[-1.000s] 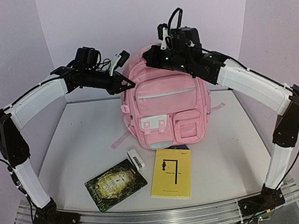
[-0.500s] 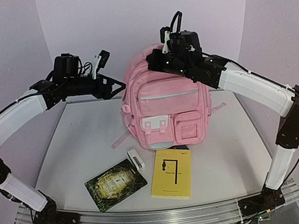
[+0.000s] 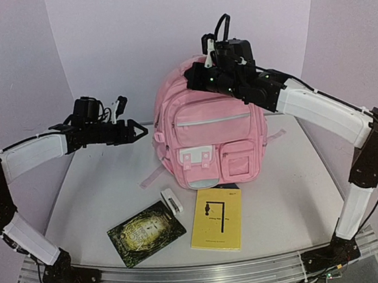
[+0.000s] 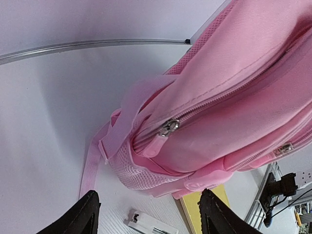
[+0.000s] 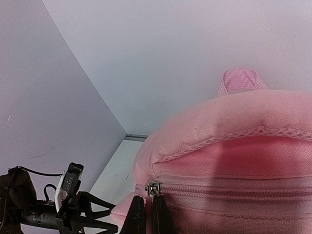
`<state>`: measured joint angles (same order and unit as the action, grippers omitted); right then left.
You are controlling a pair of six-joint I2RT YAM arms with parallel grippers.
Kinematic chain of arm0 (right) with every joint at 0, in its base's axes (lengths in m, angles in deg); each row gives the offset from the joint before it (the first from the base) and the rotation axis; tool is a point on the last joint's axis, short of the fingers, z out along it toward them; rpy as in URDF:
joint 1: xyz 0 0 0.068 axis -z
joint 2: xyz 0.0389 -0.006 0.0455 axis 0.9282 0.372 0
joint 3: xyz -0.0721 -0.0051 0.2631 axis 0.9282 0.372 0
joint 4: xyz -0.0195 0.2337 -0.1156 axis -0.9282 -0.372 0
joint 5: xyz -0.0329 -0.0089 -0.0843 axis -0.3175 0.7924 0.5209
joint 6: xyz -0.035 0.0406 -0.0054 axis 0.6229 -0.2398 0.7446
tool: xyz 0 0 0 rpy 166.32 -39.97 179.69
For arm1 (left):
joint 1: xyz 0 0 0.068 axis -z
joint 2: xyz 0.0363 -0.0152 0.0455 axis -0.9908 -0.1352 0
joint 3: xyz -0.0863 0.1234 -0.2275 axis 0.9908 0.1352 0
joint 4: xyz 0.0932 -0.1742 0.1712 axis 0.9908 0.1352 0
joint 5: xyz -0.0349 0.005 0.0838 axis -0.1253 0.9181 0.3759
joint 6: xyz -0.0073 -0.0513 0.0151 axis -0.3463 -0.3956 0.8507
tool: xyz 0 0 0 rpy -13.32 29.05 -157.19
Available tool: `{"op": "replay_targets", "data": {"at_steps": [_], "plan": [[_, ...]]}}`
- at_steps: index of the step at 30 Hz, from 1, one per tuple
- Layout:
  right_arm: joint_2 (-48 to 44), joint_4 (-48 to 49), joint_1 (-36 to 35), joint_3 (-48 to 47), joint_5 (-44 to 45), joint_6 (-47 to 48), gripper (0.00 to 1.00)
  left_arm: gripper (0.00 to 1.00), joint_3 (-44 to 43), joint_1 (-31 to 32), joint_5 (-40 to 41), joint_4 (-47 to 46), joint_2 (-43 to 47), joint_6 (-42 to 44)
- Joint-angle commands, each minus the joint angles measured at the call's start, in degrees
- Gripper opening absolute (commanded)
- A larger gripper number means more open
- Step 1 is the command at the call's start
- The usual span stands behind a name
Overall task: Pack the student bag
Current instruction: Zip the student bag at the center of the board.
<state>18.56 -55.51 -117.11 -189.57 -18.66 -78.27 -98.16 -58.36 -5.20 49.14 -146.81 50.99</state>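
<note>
Dark book [image 3: 146, 232], yellow book [image 3: 216, 218] and white item [image 3: 171, 201] lie unpacked at table [image 3: 99, 185] front. Student bag [image 3: 208, 133] stands upright behind them and looks zipped. Left pincer [image 3: 136, 129] is spread and empty beside the bag's left flank. Right pincer [image 5: 146, 208] is pressed together at zip slider [image 5: 152, 187], likely to open it; tab grip unclear.

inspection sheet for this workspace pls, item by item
surface: white table, no spills seen
job's things: student bag upright at the back, front pockets facing the arms
clutter: green book, yellow booklet and small white item lying before the bag
grippers: left gripper jaws open, empty, apart from the bag's side; right gripper jaws shut at a zip slider on the bag's top
cables: black loop over the right wrist; thin wires at the left wrist
surroundings: pale walls; metal rail at the near edge
</note>
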Motion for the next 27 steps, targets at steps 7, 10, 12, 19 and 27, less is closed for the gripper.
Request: {"op": "replay_targets", "data": {"at_steps": [7,10,12,19,27], "plan": [[-1.42,0.24,-1.28,-0.17,-0.28,1.82,0.00,0.62,-4.00,-0.23,-7.86,-9.41,-9.51,-6.22],[-0.70,-0.04,-1.75,-1.08,0.08,2.92,0.00,0.57,-4.21,-0.06,-10.47,-12.17,-11.09,-7.28],[0.31,-0.25,-2.03,-1.91,0.11,3.88,0.00,0.53,-4.77,0.14,-12.07,-12.91,-12.17,-7.35],[4.39,-1.10,-3.40,-5.56,1.58,5.97,0.00,0.16,-7.40,2.20,-13.96,-13.34,-14.78,-5.48],[9.03,-1.89,-4.11,-10.36,1.68,6.95,0.00,0.00,-9.28,4.60,-9.61,-12.36,-12.79,-0.39]]}}
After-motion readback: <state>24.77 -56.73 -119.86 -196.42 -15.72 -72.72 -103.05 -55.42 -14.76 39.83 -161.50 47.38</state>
